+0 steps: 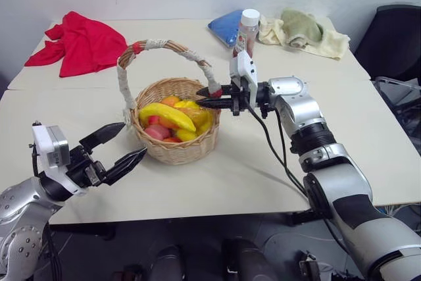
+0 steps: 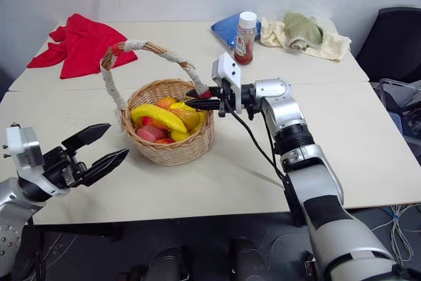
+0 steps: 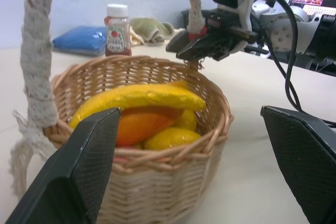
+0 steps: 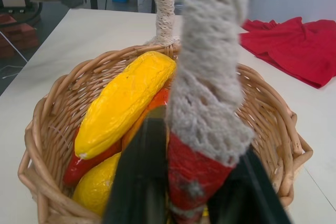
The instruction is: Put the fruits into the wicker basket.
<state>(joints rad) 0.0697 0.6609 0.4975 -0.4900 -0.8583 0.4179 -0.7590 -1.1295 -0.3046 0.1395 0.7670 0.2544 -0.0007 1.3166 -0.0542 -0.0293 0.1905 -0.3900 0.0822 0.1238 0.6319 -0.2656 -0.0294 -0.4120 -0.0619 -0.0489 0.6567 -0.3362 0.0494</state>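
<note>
Left gripper [image 1: 122, 143] hovers above the near table edge, just short of the wicker basket [image 1: 174, 146], fingers spread wide with nothing between them.

The basket sits mid-table on the pale table top [image 1: 217, 182], upright. The fruits lie heaped inside it: a yellow banana [image 1: 168, 115] on top, an orange-red mango [image 3: 139, 124] beneath, a pink piece [image 1: 155, 132], a small red piece [image 1: 153, 120], and other yellow pieces [image 1: 186, 134]; the lower ones are partly hidden, so the count is uncertain.

The arched handle [image 1: 158, 45], wrapped in white cord, rises over the basket. At its right foot, where the wrap turns red, the right gripper [image 1: 209, 97] reaches in level from the right and is clamped on the handle: the wrist view shows the red-wrapped end [image 4: 191, 179] pinched between the two black fingers [image 4: 139, 182].

Far side of the table: a red cloth [image 1: 82, 44] at the left, a red-filled bottle with white cap [image 1: 247, 31], a blue pouch [image 1: 227, 25] behind it, and a crumpled cream and green towel [image 1: 304, 32] at the right.
</note>
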